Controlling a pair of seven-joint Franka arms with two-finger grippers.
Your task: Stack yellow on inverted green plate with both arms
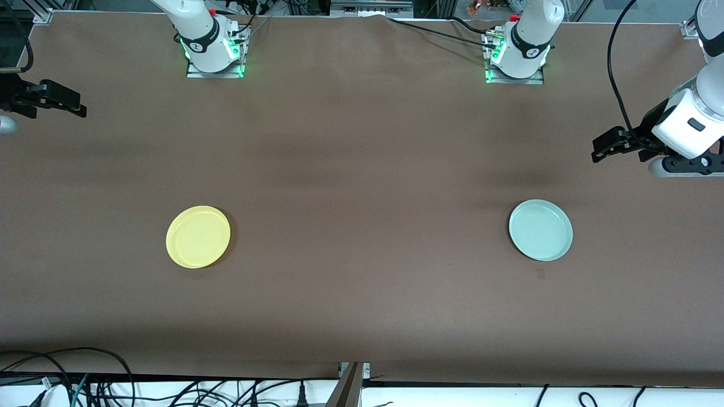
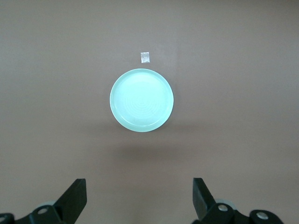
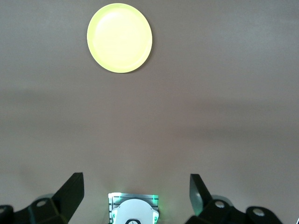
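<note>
Yellow plate (image 1: pixel 198 236): front view, at 8 o'clock on the brown table (image 1: pixel 362 169), rim up, toward the right arm's end.
Green plate (image 1: pixel 541 230): at 4 o'clock, rim up, not yet inverted; well apart from the yellow, probably so each arm takes its own.
Left gripper (image 1: pixel 608 148): raised at 3 o'clock.
Right gripper (image 1: pixel 62 104): raised at 9 o'clock.
Left wrist view: green plate centred, touching nothing; fingers (image 2: pixel 74 198) spread wide, holding nothing.
Right wrist view: yellow plate at 12 o'clock; fingers (image 3: pixel 70 191) spread wide, holding nothing.

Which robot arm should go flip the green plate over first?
The left arm, probably. Its left gripper hangs open at the table's end where the green plate lies rim-up. The right gripper is nearer the yellow plate.
</note>
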